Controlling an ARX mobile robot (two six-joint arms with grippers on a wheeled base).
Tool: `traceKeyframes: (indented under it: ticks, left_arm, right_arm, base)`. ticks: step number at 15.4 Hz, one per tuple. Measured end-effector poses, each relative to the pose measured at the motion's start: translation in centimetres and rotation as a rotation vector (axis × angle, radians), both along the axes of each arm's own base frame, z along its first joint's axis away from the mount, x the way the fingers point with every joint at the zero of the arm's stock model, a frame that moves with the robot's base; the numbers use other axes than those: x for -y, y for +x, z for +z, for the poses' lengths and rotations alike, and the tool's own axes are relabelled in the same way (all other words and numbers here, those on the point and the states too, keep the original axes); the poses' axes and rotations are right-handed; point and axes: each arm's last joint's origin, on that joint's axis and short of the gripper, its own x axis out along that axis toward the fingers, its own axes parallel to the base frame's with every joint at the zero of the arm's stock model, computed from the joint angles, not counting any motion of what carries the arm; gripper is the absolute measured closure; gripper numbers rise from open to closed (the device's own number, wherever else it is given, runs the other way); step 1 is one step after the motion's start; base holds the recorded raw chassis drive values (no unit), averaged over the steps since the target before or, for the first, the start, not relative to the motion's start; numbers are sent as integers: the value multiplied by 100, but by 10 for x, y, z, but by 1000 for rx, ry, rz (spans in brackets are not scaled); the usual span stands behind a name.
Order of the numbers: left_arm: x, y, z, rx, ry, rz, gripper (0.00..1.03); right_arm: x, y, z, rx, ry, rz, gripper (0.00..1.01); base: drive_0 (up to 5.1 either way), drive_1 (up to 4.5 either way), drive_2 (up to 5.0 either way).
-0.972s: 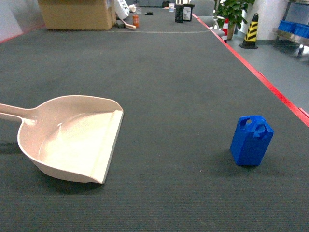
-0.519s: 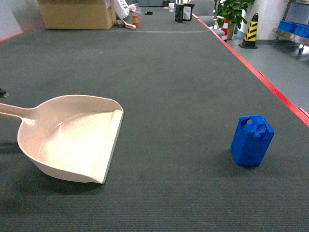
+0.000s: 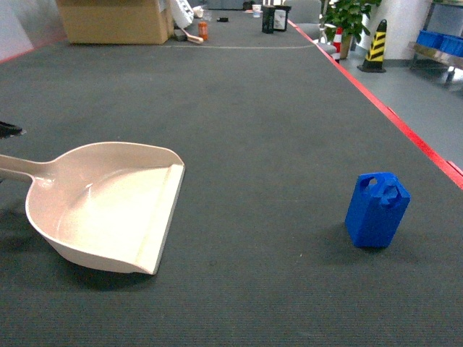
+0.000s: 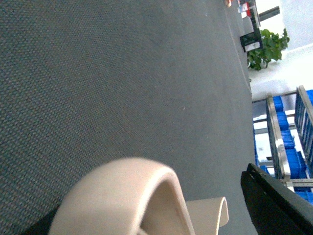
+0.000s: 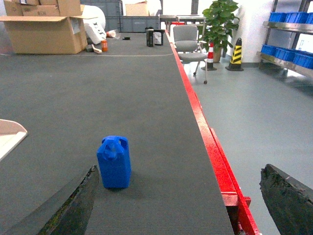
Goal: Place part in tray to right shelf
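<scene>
I saw the part (image 5: 114,162) upright just ahead of my right gripper (image 5: 178,208), jaws wide; left jaws open, whether moving unclear.

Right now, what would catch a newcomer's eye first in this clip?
First the small bright-blue part, standing upright alone on the dark mat at the right, apart from everything else. Next the large beige tray lying at the left, its flat lip facing the part and its handle running off the left edge. The red strip along the mat's right edge also stands out.
</scene>
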Motion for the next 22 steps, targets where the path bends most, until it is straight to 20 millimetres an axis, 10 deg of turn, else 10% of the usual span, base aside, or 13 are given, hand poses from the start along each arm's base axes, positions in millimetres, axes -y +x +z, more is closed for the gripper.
traceKeyframes:
  ticks: [5,9,15,22]
  left_arm:
    - [8,-6,-10,46,-118,-14,83]
    - [22,-21,-1,122,-176,-77,85]
    - [53,-50,75,365,-237,-188,86]
    - [113,-54,86,365,-312,-318,86]
  right_arm:
    - [0,0,0,0,0,0,3]
    - [0,0,0,0,0,0,3]
    - [0,0,0,0,0,0,3]
    - [0,0,0,0,0,0,3]
  base:
    - [0,0,0]
    - [0,0,0]
    - [0,0,0]
    - [0,0,0]
